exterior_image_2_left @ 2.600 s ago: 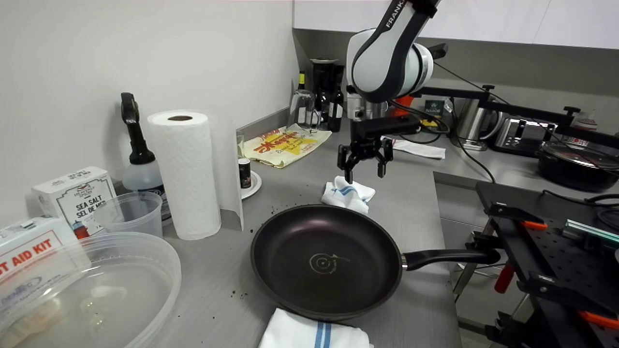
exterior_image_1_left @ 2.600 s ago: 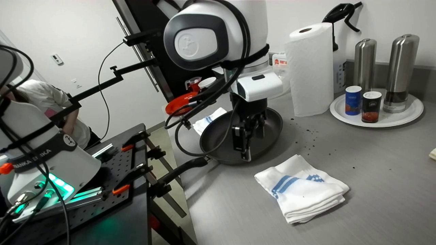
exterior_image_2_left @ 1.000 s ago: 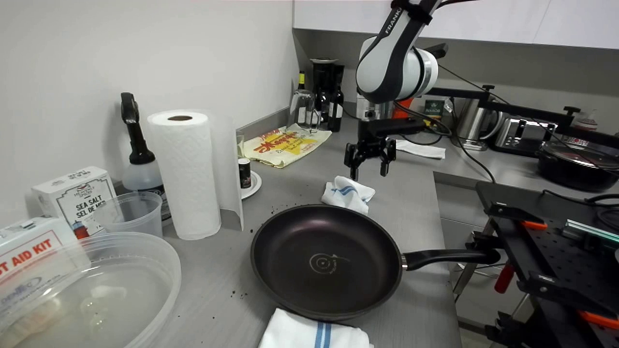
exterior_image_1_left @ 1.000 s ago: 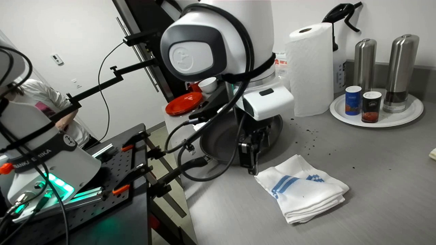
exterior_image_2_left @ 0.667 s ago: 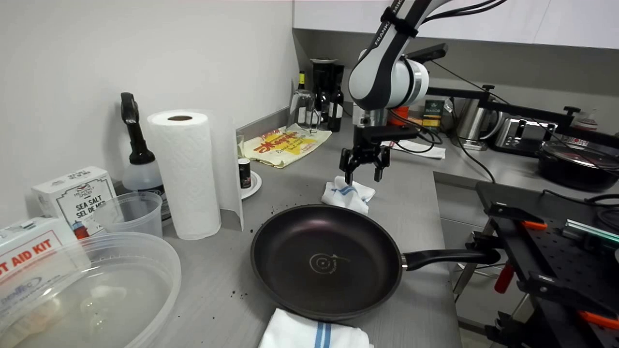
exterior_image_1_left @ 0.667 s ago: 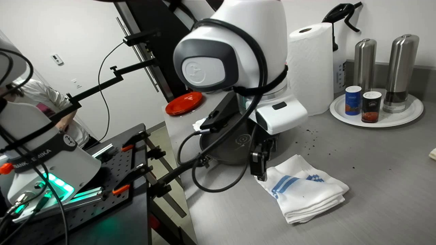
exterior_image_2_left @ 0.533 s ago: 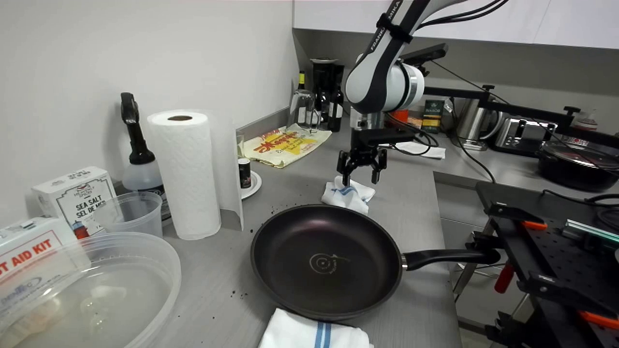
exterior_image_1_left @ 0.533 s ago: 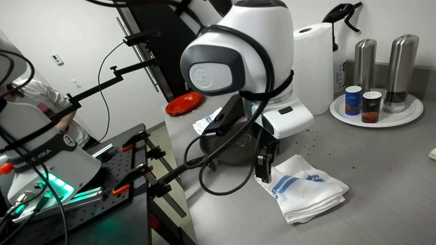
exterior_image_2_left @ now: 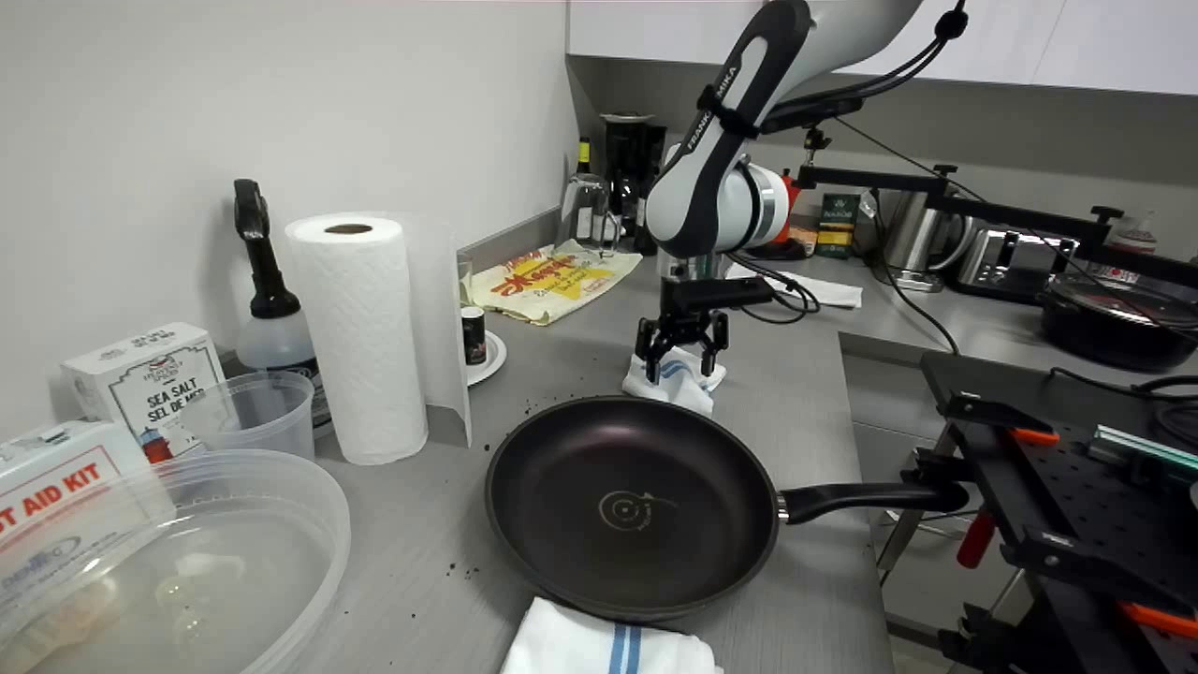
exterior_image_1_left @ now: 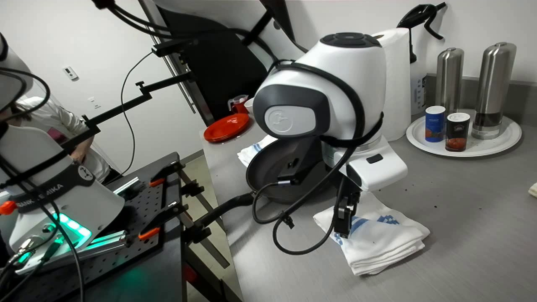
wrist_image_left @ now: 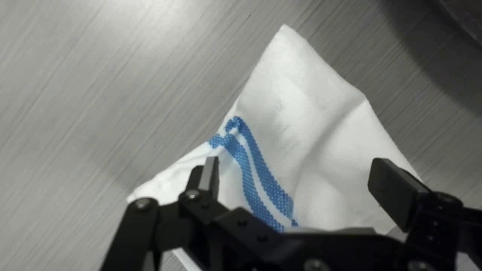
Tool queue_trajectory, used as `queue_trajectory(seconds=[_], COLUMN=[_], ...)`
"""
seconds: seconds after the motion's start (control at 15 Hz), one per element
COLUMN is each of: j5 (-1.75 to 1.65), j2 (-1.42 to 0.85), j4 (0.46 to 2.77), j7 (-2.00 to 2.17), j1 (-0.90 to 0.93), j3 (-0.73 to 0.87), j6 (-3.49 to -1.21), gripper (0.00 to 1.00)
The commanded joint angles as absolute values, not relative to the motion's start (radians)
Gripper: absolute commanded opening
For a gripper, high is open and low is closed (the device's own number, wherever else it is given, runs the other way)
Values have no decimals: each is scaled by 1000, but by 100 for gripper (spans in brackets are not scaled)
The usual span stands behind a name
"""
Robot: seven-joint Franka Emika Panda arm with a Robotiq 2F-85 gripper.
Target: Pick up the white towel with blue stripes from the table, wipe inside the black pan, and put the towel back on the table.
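One white first aid kit (exterior_image_2_left: 47,487) sits at the left in an exterior view, partly behind a large clear plastic tub (exterior_image_2_left: 332,534). Just beyond stand a sea salt box (exterior_image_2_left: 131,393), a clear plastic cup (exterior_image_2_left: 267,421) and a black-headed spray bottle (exterior_image_2_left: 271,342), then an upright paper towel roll (exterior_image_2_left: 360,346). Past the roll, a dark shaker (exterior_image_2_left: 474,335) stands on a white plate (exterior_image_2_left: 493,360), and farther back a yellow printed bag (exterior_image_2_left: 552,281) lies flat on the grey surface (exterior_image_2_left: 402,524). Nearer the camera, a folded blue-striped cloth (exterior_image_2_left: 585,646) lies just beside the black frying pan (exterior_image_2_left: 627,562), whose inside is in plain view and whose handle (exterior_image_2_left: 861,498) points right. At the pan's far side, the white towel with blue stripes (exterior_image_2_left: 683,389) lies folded on the surface, the gripper (exterior_image_2_left: 680,369) above it; the jaws are spread and released, and the wrist view shows the blue stripes between them. Whether they touch the fabric, I cannot tell. Farther right, along the back, come a steel kettle (exterior_image_2_left: 913,239), a toaster (exterior_image_2_left: 987,267) and a lidded black pot (exterior_image_2_left: 1104,332).
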State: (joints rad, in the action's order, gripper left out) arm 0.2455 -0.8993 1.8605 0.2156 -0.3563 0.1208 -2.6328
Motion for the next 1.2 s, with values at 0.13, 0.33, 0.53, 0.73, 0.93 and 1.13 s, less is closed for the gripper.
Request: queue_trajectory(seconds=[0.13,0.33,0.53,0.73,0.93,1.13], j5=[271,268,267,267,268,270], j2=[-995,-1017,-1020,-1024,-1026,-1027], j4=[1735,1701,1680,1663,1652,1649], j7=[249,255,259,267,270,271], j1=[-344,-345,-344,-345,-346,-348], j3=[132,135,140,144,147,146], j6=[-2591,-2570,-2543,-2520,-2503,-2495], gripper=[89,60,36,13,0,3])
